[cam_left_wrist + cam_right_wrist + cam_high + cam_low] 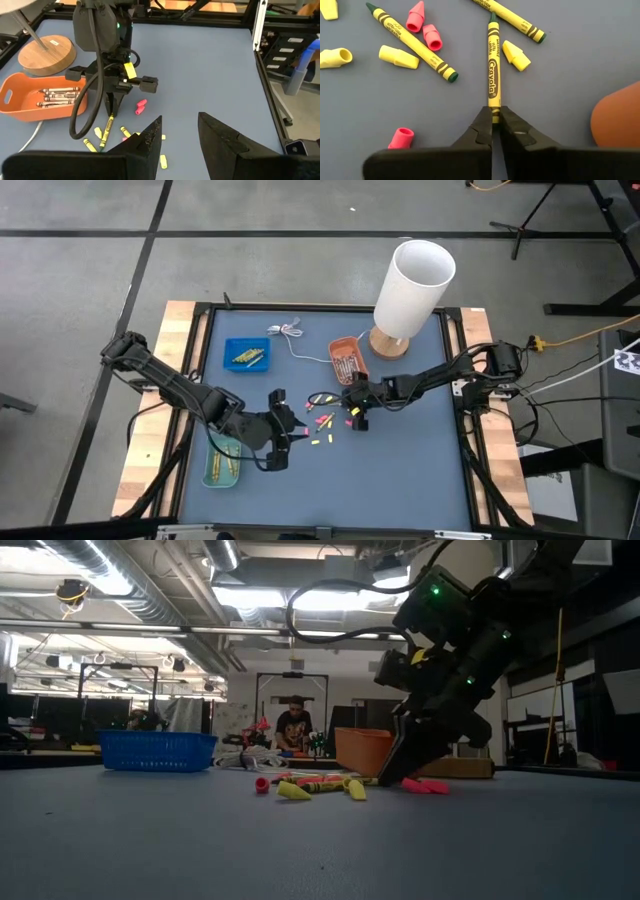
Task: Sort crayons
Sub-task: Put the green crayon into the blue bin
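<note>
Fig.: pick step. Right gripper (495, 116), frame centre, clenched on yellow crayon (493, 70) end (green tip). Left gripper (177, 132) released, moving, lower centre. Next: reopen over the crayons.

We see bare mat (420, 460) near and right; the lamp (410, 295) and orange tray (347, 360) block the far side.

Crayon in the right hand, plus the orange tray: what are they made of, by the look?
Crayon: probably wax in a matte yellow paper wrapper, judging by the printed label, dark bands and bare green tip. The right hand is shut on its end. Orange tray: likely moulded plastic, smooth with a slight sheen, rounded rim and a handle cut-out.
</note>
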`<state>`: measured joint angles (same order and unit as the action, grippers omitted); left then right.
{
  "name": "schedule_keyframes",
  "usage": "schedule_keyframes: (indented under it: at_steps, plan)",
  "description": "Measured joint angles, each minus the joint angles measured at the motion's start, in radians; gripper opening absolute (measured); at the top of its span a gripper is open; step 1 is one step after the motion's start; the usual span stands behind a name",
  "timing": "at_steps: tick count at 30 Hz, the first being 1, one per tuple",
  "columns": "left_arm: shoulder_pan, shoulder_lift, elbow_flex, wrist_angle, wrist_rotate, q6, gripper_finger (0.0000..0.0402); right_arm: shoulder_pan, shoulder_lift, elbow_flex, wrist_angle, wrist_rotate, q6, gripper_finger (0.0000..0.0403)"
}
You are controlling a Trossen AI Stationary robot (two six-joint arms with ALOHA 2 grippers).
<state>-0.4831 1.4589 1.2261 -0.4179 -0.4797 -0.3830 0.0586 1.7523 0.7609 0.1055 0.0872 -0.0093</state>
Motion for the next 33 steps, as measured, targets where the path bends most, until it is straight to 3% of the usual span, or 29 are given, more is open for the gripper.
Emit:
schedule_keyframes:
  at_steps: [5, 15, 23, 29, 33]
  plan:
    - [0.000, -0.042, 0.000, -0.033, 0.012, 0.001, 0.0111, 0.000, 0.001, 0.027, -0.043, -0.001, 0.001, 0.0009]
    - [-0.004, -0.148, 0.001, -0.168, 0.019, 0.000, 0.0111, -0.001, 0.002, 0.219, -0.311, -0.001, -0.018, 0.0002]
    - [-0.022, -0.149, 0.001, -0.245, 0.021, -0.025, 0.0111, 0.000, 0.002, 0.318, -0.430, -0.004, -0.016, 0.0002]
    - [-0.029, -0.127, 0.001, -0.250, 0.026, -0.055, 0.0111, 0.000, 0.002, 0.315, -0.424, -0.180, -0.002, 0.0002]
    - [-0.029, -0.122, 0.000, -0.255, 0.026, -0.056, 0.0111, 0.001, 0.002, 0.306, -0.424, -0.227, -0.002, 0.0003]
